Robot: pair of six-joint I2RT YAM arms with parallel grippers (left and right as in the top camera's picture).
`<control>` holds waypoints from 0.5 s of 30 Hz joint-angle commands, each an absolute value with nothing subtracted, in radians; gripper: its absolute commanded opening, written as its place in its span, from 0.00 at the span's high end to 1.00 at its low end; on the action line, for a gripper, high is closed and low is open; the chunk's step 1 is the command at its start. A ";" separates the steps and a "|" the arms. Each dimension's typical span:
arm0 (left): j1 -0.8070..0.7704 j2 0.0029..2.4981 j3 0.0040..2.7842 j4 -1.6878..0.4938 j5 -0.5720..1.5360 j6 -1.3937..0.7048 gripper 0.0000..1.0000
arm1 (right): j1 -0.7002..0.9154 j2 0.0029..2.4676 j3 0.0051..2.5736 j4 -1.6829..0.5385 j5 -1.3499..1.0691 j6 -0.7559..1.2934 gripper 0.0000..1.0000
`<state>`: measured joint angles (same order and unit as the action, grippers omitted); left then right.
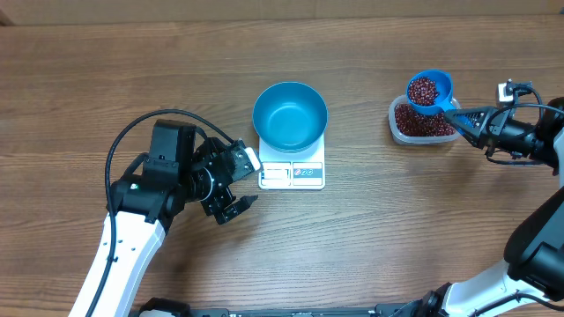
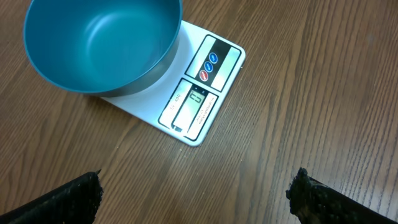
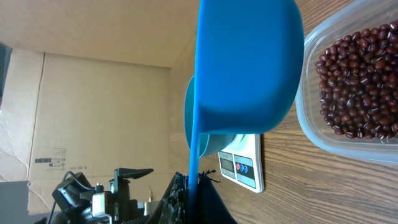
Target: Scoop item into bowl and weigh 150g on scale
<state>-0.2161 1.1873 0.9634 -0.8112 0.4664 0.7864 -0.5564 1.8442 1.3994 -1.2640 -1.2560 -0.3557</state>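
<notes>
Small dark red-brown beans (image 1: 424, 89) heaped in a round blue plastic scoop (image 1: 429, 91), upper right of the overhead frame, hovering over the upper edge of the clear rectangular plastic tub (image 1: 394, 119) with more beans inside. Pinched by its thin handle in the right gripper (image 1: 464, 116), fingers pressed together on it. Only partly filled, by the look of it.

Nothing yet in the deep round bright blue bowl (image 1: 290, 115), top centre, seated on the small flat white square scale (image 1: 292, 173), well apart from the tub. A long carry leftward over bare wooden table (image 1: 397, 238) ahead, most likely.

Risks from here:
- Tilting or jolting on the way, scattering beans short of the bowl.
- Twisting in that thin-handle pinch.
- Clipping the bowl's rim and shoving it off the scale.
- Dumping too fast and overshooting the target weight.

Over at lower left of centre, left gripper (image 1: 245, 183) spread wide and empty, just beside the scale's front corner. Too high to nudge it or spoil the reading.
</notes>
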 commanded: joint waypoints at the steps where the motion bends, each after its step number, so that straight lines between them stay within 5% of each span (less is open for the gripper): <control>1: -0.223 1.173 0.956 -0.808 0.467 0.803 0.01 | -0.559 1.848 1.393 -1.259 -1.284 -0.372 0.96; 15: -0.223 1.173 0.956 -0.814 0.468 0.839 0.01 | -0.558 1.848 1.393 -1.259 -1.284 -0.372 0.96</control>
<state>-0.2161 1.1873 0.9634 -0.8150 0.4664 0.8173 -0.5564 1.8442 1.3994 -1.2640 -1.2560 -0.3553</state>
